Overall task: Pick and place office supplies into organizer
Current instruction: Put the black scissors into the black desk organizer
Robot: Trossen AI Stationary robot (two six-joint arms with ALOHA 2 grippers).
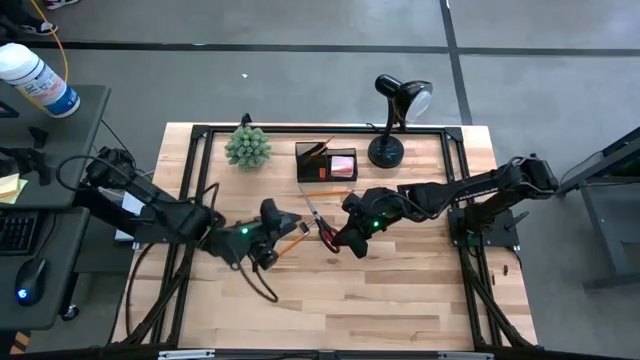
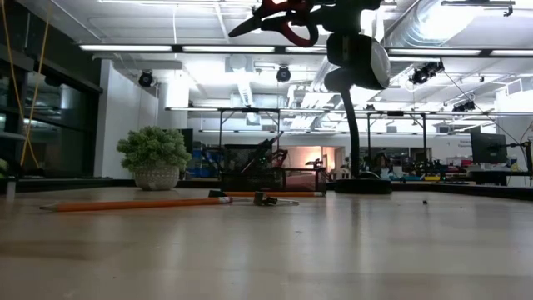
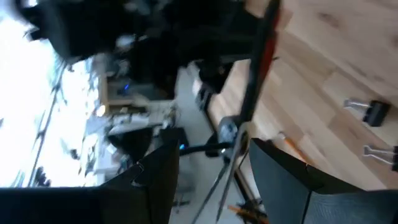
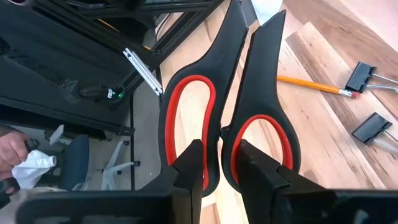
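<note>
The right pincer (image 1: 340,238) was clenched on the scissors (image 1: 322,228) by their red-lined handles, holding them lifted clear of the worktop (image 1: 400,290) near its middle; in the right wrist view its two dark fingers (image 4: 189,168) pinched the inner edges of the handle loops (image 4: 261,134). The blades pointed toward the far side, at the organizer (image 1: 326,162). Just left of it, the left pincer (image 1: 290,226) hung high with its fingers spread apart and nothing between them, an orange pencil (image 1: 292,242) lying below it. A second orange pencil (image 1: 330,189) lay near the organizer's front. The organizer stood at the far edge, a pink pad (image 1: 343,166) in its right section, between a green plant (image 1: 247,147) on its left and a black lamp (image 1: 393,118) on its right. Two binder clips (image 4: 360,78) lay on the wood.
</note>
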